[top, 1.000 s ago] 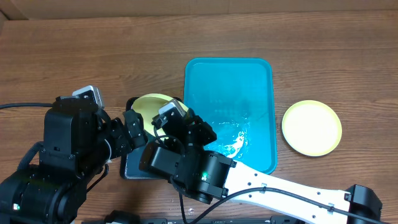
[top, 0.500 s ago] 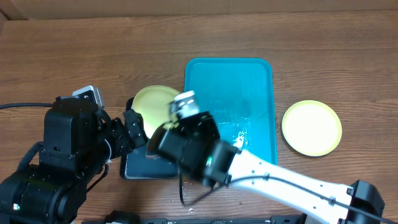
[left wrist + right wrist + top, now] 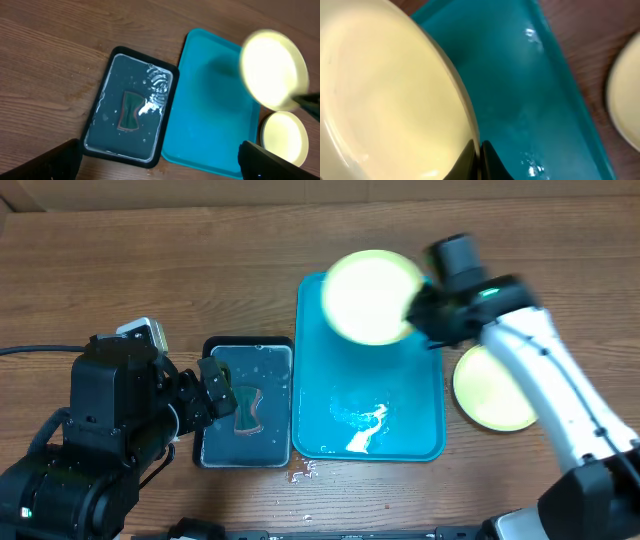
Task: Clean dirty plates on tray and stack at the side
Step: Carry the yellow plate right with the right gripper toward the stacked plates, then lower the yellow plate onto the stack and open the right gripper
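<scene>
Right pincer [image 3: 418, 310] was clamped on the rim of a yellow-green plate [image 3: 370, 297], fingertips pinched tight at the plate's edge in the wrist view. The plate was in the air, over the far end of the tray [image 3: 372, 395], not touching it. A second plate [image 3: 500, 385] lay flat on the table [image 3: 150, 270], just beside the tray on the robot's right. Only those two plates showed. The tray was bare but for a splash of water [image 3: 362, 420] near its front.

Left pincer [image 3: 222, 388] hung with jaws wide apart, empty, over the black basin [image 3: 207, 452], which held water and a dark hourglass-shaped piece [image 3: 131, 111]; couldn't tell what it was.

Step in hand looked like carry-to-stack. To do it well:
- Keep the clamp on the rim. The plate was probably wet, and an edge grip could slip.
- Swing right, past the tray's raised rim, with height to spare.
- Level the plate and centre it over the second plate before descending.
- Lower until the plates meet, then part the jaws. A drop from height could knock the stack off-centre.
- Left arm should stay by the basin, out of the path.
</scene>
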